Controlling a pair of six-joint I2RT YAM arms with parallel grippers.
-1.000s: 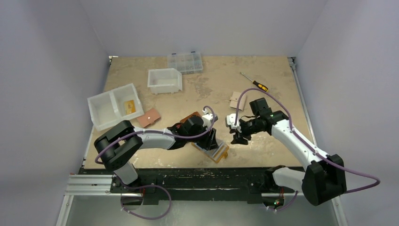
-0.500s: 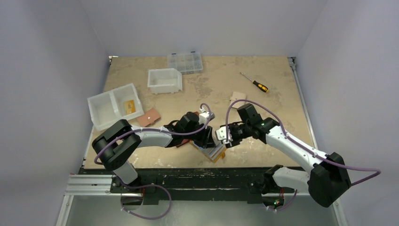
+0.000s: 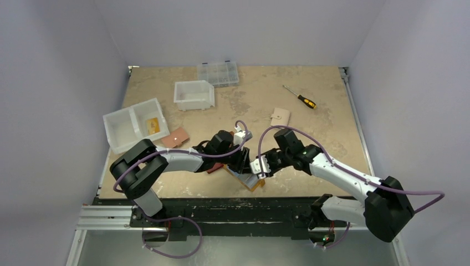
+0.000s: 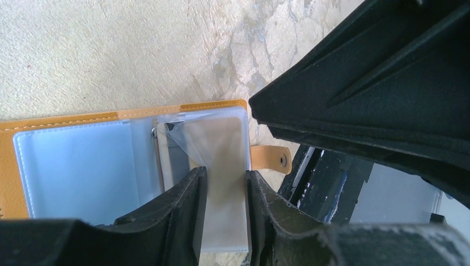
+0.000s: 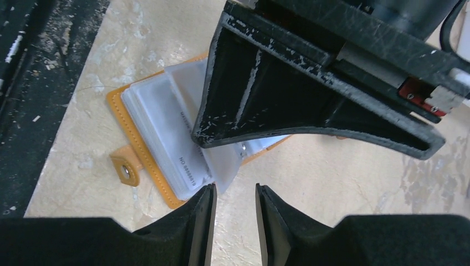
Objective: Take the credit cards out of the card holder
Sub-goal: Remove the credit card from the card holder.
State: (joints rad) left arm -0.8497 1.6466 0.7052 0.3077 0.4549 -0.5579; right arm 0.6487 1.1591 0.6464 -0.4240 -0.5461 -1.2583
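Note:
The mustard-yellow card holder (image 3: 250, 179) lies open near the table's front edge. It also shows in the left wrist view (image 4: 111, 117) and in the right wrist view (image 5: 145, 158). Its clear sleeves hold a light blue card (image 4: 77, 166) and a whitish card with a printed number (image 5: 180, 147). My left gripper (image 3: 244, 162) stands on the holder, jaws slightly apart, and a clear sleeve page (image 4: 221, 166) stands up between them (image 4: 224, 174). My right gripper (image 3: 258, 166) is open and empty (image 5: 235, 191), low beside the holder's right edge, close to a loose sleeve corner (image 5: 226, 169).
A dark red wallet (image 3: 215, 168) lies under the left arm and a brown wallet (image 3: 175, 138) to its left. A small tan wallet (image 3: 280, 116) and a screwdriver (image 3: 300, 97) lie at the right. White bins (image 3: 134, 126) (image 3: 194, 95), one with a yellow-orange card (image 3: 151, 125), and a clear organiser box (image 3: 218, 73) stand at the back left.
My right arm has swung left and down to the card holder's right edge. My left gripper has stayed on the holder.

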